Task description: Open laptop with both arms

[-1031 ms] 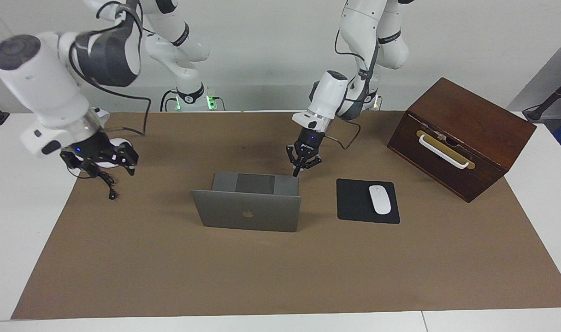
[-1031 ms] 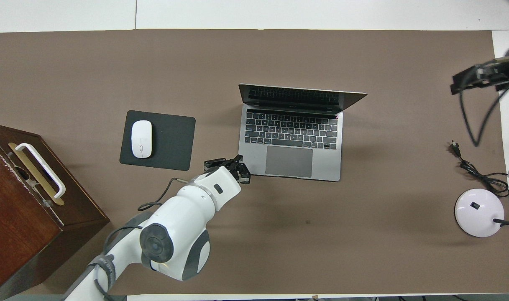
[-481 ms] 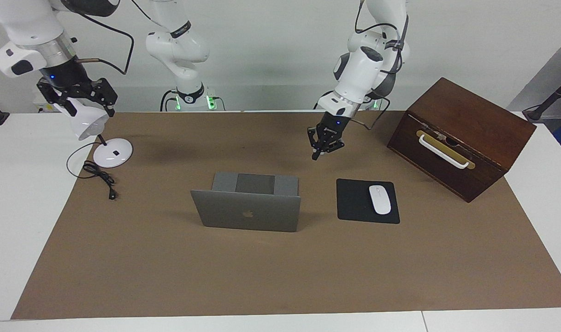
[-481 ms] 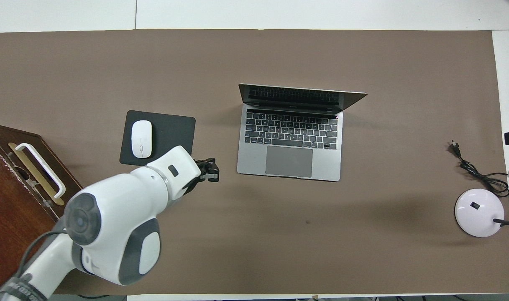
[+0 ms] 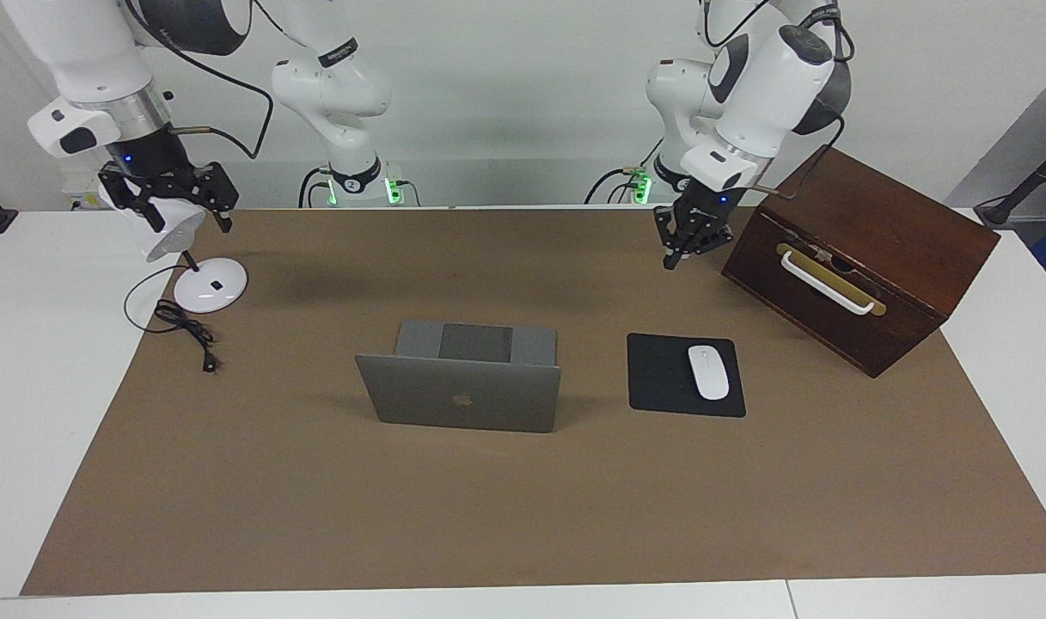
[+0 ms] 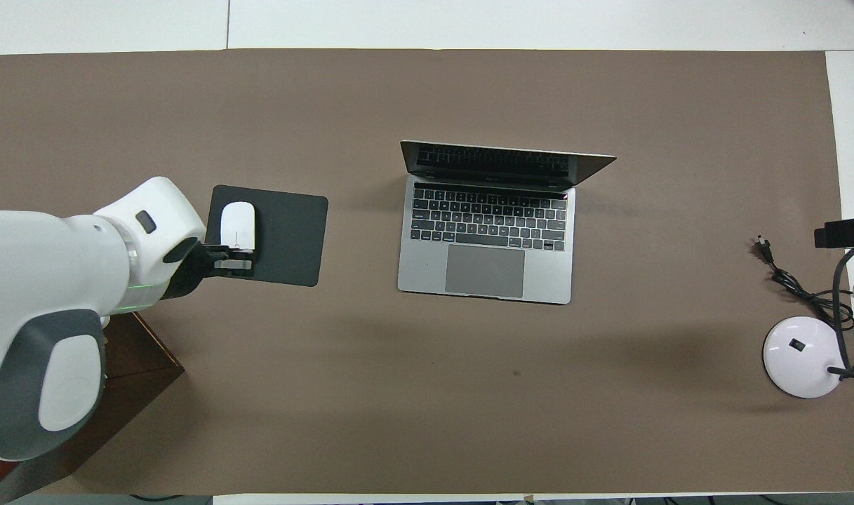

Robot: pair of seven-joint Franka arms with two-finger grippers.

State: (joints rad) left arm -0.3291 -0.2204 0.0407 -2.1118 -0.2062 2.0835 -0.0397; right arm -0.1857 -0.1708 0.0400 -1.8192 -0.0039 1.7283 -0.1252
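Note:
The silver-grey laptop (image 5: 462, 400) stands open in the middle of the brown mat, its lid with the apple logo upright. Its keyboard and trackpad face the robots in the overhead view (image 6: 486, 270). My left gripper (image 5: 682, 249) is shut and empty. It is raised in the air beside the wooden box, and in the overhead view (image 6: 234, 257) it is over the edge of the mouse pad. My right gripper (image 5: 179, 211) is open and empty, up in the air over the lamp's head, and only a black part of it shows in the overhead view (image 6: 844, 233). Neither gripper touches the laptop.
A black mouse pad (image 5: 669, 378) with a white mouse (image 5: 708, 371) lies beside the laptop toward the left arm's end. A dark wooden box (image 5: 866, 249) with a white handle stands at that end. A white desk lamp (image 5: 209, 288) and its cord (image 5: 183, 331) are at the right arm's end.
My left gripper has risen from near the laptop's base corner and swung away to beside the wooden box. My right gripper has risen a little from over the cord to above the lamp. The laptop stays open.

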